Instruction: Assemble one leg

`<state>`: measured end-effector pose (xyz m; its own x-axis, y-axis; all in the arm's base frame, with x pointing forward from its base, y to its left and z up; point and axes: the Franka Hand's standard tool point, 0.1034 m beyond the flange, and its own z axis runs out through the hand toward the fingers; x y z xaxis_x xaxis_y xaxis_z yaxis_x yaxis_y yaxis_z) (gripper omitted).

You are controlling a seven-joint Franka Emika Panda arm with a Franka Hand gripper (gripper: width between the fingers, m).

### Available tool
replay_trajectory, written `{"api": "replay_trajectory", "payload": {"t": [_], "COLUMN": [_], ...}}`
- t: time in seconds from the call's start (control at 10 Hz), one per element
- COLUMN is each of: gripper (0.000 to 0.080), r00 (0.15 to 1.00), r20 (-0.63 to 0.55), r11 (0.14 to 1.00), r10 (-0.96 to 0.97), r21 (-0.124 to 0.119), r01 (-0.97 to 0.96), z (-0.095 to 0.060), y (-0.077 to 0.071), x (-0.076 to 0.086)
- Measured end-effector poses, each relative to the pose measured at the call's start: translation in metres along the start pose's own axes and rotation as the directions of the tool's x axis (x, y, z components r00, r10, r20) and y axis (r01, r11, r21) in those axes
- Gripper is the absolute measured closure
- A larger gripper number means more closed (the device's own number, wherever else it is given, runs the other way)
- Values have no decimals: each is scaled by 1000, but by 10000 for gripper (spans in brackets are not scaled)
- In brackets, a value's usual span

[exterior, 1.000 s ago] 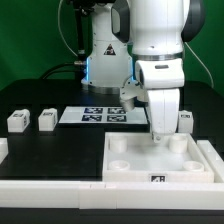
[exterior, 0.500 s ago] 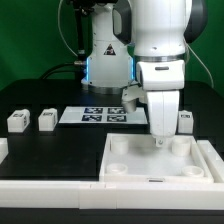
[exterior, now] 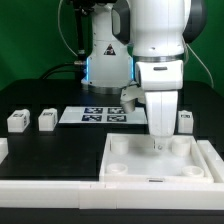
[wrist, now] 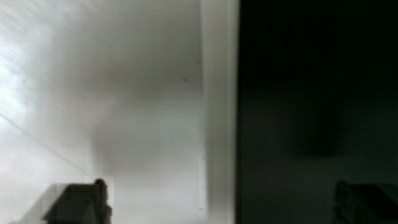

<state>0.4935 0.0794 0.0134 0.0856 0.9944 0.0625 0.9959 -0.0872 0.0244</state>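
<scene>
Gripper [exterior: 158, 146] hangs spread and empty over the tabletop [exterior: 130, 181]; no leg is grasped yet, so it probably must fetch the nearest leg [exterior: 184, 121], at two o'clock.

Wrist view: both my fingertips [wrist: 75, 205] show at the bottom of the frame. The white surface [wrist: 125, 110] between my jaws is blurred; I cannot identify it. Exterior view: my arm [exterior: 160, 90] hides part of the leg [exterior: 186, 122] beyond my jaws, and the near end of the marker board [exterior: 95, 115].
</scene>
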Motion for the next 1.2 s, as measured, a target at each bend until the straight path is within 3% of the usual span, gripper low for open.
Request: {"api": "replay_trajectory", "payload": {"t": [0.4,0.9,1.2], "gripper": [150,150,150], "r00": [1000,994,991], "r20": [0,7,7], "r11": [1000,993,990], "r10": [12,111,136], "r21": [-1,-44,-39], "r01": [-12,-111,-135], "z": [-1,-49,-46], "y": [0,-16,-17], "x": [0,17,15]}}
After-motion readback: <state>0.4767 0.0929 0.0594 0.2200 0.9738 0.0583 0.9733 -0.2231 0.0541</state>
